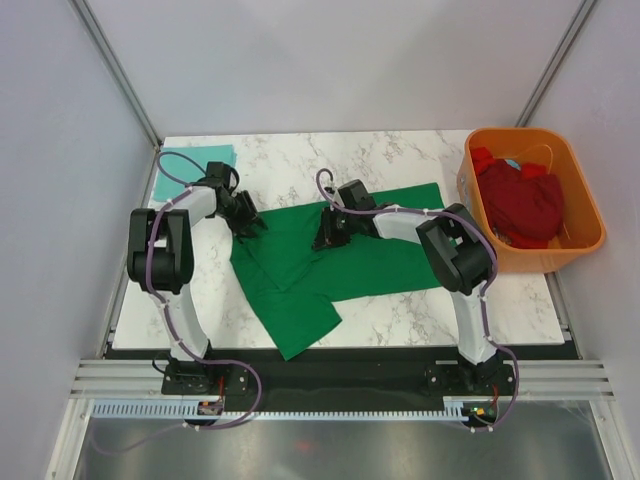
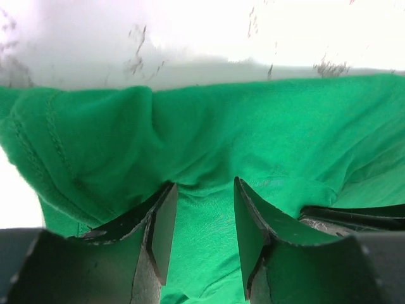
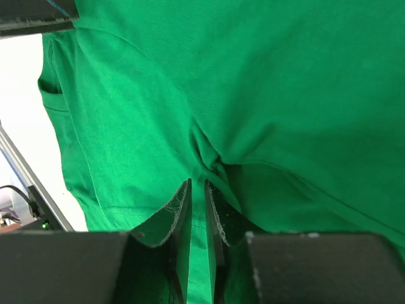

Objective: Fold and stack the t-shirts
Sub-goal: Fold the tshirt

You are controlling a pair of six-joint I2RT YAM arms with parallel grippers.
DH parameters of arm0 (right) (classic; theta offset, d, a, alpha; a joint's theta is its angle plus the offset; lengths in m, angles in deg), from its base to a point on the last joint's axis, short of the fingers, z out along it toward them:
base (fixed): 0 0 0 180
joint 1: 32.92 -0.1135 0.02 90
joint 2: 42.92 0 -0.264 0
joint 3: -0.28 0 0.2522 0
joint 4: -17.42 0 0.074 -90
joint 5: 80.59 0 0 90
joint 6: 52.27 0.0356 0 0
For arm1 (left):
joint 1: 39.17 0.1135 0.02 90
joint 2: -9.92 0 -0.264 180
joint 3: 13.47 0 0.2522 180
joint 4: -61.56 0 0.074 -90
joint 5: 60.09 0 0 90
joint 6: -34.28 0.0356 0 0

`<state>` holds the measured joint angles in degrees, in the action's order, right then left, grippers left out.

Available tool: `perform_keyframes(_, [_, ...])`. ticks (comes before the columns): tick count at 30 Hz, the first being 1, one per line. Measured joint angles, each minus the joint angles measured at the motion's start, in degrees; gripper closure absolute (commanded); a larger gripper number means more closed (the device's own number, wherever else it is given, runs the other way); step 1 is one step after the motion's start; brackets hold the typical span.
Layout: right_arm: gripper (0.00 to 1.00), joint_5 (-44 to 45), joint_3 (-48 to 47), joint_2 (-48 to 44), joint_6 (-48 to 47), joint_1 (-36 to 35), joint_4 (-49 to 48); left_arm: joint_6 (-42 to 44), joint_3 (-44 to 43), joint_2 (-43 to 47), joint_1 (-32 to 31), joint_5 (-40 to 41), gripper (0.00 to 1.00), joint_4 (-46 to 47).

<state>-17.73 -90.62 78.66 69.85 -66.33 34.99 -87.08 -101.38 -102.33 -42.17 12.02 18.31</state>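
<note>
Clamping a thin pleat of the dark green t-shirt (image 1: 390,262) in the right gripper (image 3: 197,185), near the middle of the garment. Closed almost fully at that point, with only the pinched cloth keeping the fingers (image 3: 180,212) apart. Puckers the fabric into creases fanning out from the pinch.

Straddling the left edge of the same shirt with the left gripper (image 2: 202,190). Partly open at the fingertips (image 2: 166,218), with a bulge of green cloth in the gap, close to the inner faces but not squeezed. Cannot confirm any firm hold from the wrist view. Shows a stitched hem just left of the fingertips and bare marble beyond the cloth.

Location of dark green t-shirt: centre of the white marble table (image 1: 400,160), between the two arms. Spread out and wrinkled, with one flap angled toward the near edge and the opposite end reaching toward the orange tub (image 1: 530,258).

Location of pale teal t-shirt (image 1: 195,165): far left corner of the table, lying flat, beside the left arm and apart from the green shirt.

Location of dark red t-shirts (image 1: 525,200): heaped inside the orange tub at the right edge of the table.
</note>
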Motion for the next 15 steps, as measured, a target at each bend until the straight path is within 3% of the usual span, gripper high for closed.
perform_keyframes(7, [0.75,2.95,2.84,-3.87,-0.07,1.55,0.50,0.28,-8.92,-6.05,-0.72,-0.20,0.51,-1.70])
perform_keyframes(15, [0.76,5.84,1.03,-8.35,-0.33,2.45,0.46,1.68,-29.42,-19.54,-1.20,-3.50,0.50,0.07])
